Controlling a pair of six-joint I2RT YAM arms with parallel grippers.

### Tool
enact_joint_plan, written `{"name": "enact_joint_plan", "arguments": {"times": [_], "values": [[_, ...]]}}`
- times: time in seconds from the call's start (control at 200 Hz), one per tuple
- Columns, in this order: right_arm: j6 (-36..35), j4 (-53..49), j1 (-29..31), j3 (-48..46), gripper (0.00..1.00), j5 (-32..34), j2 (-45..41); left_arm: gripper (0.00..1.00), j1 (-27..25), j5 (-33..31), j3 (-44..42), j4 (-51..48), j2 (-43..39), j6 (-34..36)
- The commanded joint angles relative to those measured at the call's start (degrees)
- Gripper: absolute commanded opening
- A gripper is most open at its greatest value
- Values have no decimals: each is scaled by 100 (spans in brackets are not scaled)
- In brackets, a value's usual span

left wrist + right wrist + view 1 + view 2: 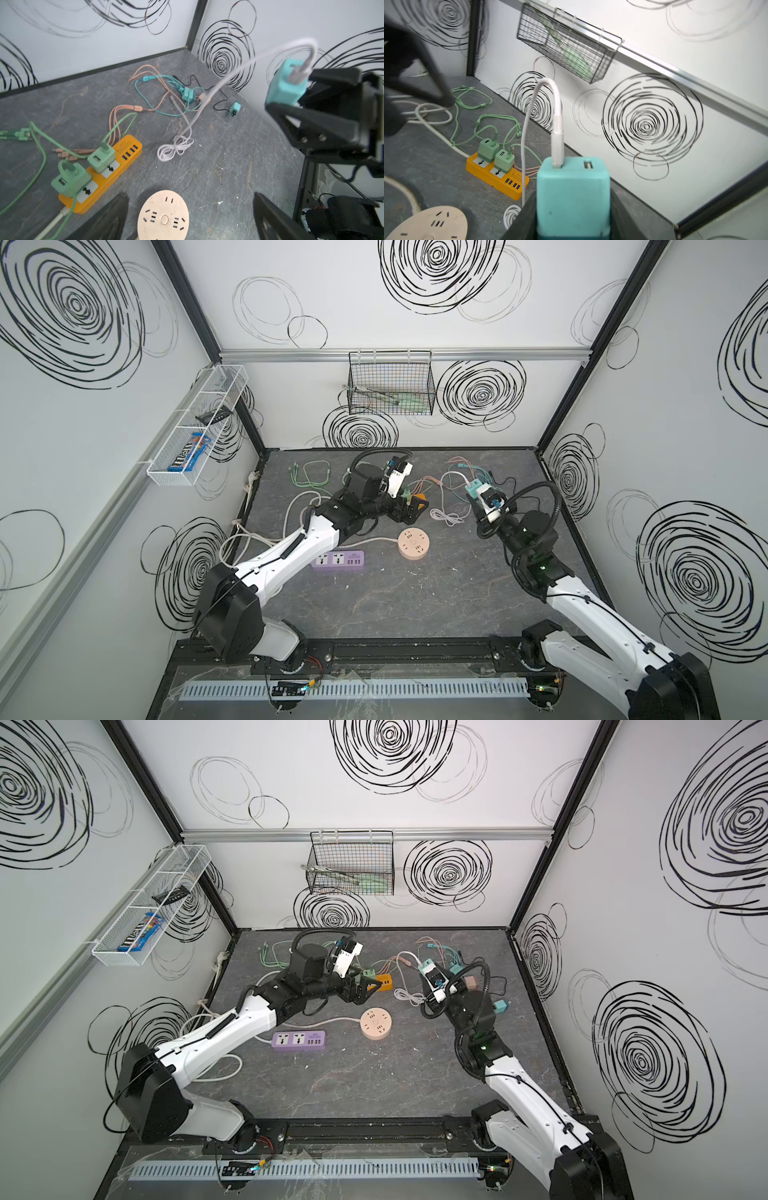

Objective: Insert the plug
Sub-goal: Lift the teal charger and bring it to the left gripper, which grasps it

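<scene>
1 teal plug [573, 197] pinched in right claw [291, 93]

In both top views we look steeply down from high above the front rail [395, 651] at 6 o'clock, far enough back to hold the whole table [395, 605]. These two views overlap almost wholly. Our left wrist camera hangs close over the round socket [163, 216], facing the table's 2 o'clock corner. Our right wrist camera sits tight behind the teal charger [573, 197], facing 11 o'clock toward the wire basket [566, 45]. Both wrist views share the round socket and the orange strip [126, 149].
</scene>
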Motion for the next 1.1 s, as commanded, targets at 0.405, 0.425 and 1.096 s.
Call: {"name": "enact_joint_plan", "arguments": {"times": [0.405,0.425,1.096], "values": [[-2198,525,1045,138,36,99,232,82,-384,1123,1268,-1065,423,536],[-2251,531,1076,148,36,147,257,79,-379,1122,1304,-1107,461,522],[-2428,606,1556,352,41,499,603,15,-479,1773,1539,-1312,1038,333]]}}
